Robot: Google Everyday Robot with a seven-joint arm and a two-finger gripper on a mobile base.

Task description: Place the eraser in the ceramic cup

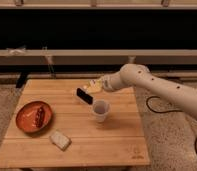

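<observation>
The eraser (83,96) is a small flat black block, tilted, just left of the ceramic cup's rim and outside it. I cannot tell whether it touches the table. The white ceramic cup (101,110) stands upright near the middle of the wooden table (72,145). My gripper (93,87) reaches in from the right on a white arm. It hovers above and left of the cup, directly above the eraser. Its pale fingers stand open and nothing is clamped between them.
An orange plate (24,123) with a dark reddish-brown bar (40,116) on it sits at the table's left. A pale beige sponge-like block (60,140) lies near the front edge. A black cable (154,106) runs over the floor to the right.
</observation>
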